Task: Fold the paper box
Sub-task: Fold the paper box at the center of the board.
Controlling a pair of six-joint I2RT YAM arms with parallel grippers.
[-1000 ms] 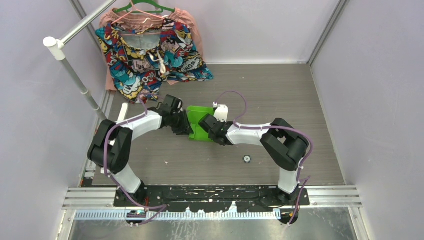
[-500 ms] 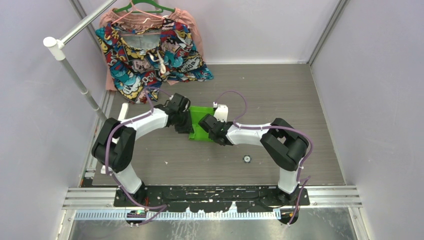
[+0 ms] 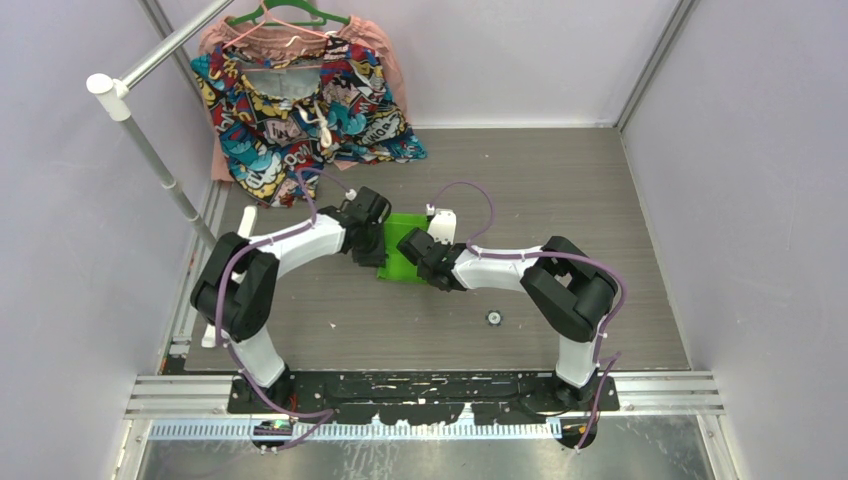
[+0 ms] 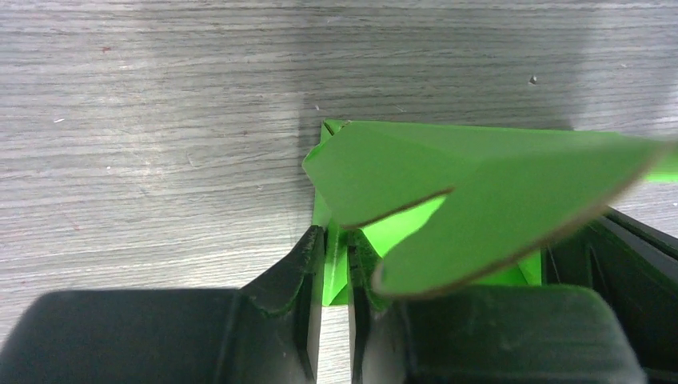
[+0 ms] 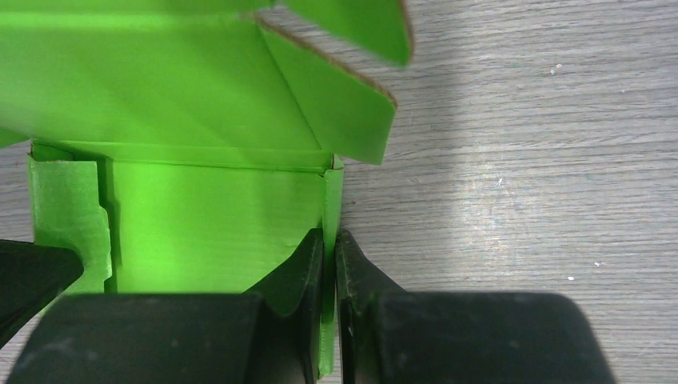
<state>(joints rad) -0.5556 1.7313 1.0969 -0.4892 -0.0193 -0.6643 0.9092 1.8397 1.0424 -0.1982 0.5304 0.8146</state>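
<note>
The left tool and right tool each pinch a thin lime-green card wall of the paper box. A patterned garment lies at 11 o'clock.

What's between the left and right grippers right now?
Only the paper box: in the top view it fills the gap between the left gripper and the right gripper. Both wrist views show a box wall pinched in the jaws.

Left hand has stayed in about the same place at the paper box; its jaws have narrowed onto the left wall. Left elbow has swung inward.
</note>
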